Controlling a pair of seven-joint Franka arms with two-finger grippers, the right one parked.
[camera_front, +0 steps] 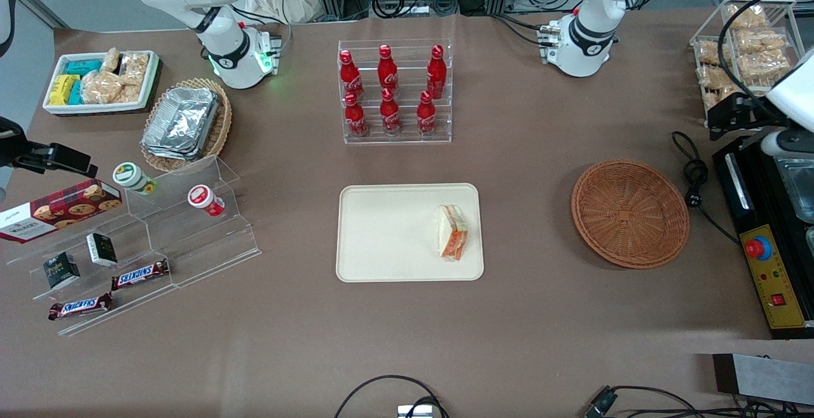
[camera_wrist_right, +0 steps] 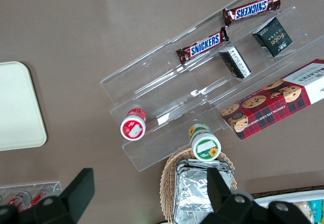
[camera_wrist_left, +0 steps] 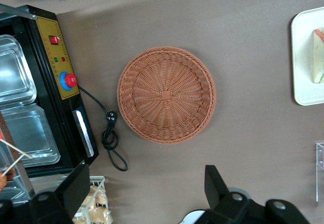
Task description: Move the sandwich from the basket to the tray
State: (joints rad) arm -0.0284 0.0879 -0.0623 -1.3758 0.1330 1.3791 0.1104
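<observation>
The sandwich (camera_front: 451,233) lies on the cream tray (camera_front: 388,233), at the tray's end toward the working arm, with its orange and green filling showing. In the left wrist view only part of the sandwich (camera_wrist_left: 318,57) shows, near the middle of the tray's short side. The round reddish-brown basket (camera_front: 629,214) holds nothing; it sits beside the tray, toward the working arm's end of the table. My gripper (camera_front: 741,112) hangs high by the wire snack rack, away from both. In the wrist view the gripper (camera_wrist_left: 147,176) is open over bare table beside the basket (camera_wrist_left: 166,95), and nothing is between its fingers.
A black machine (camera_front: 772,265) with a red button stands at the working arm's end, and its cable (camera_front: 696,179) lies next to the basket. A wire rack of bagged snacks (camera_front: 744,49) stands close to the gripper. Farther from the camera than the tray is a rack of red bottles (camera_front: 394,90).
</observation>
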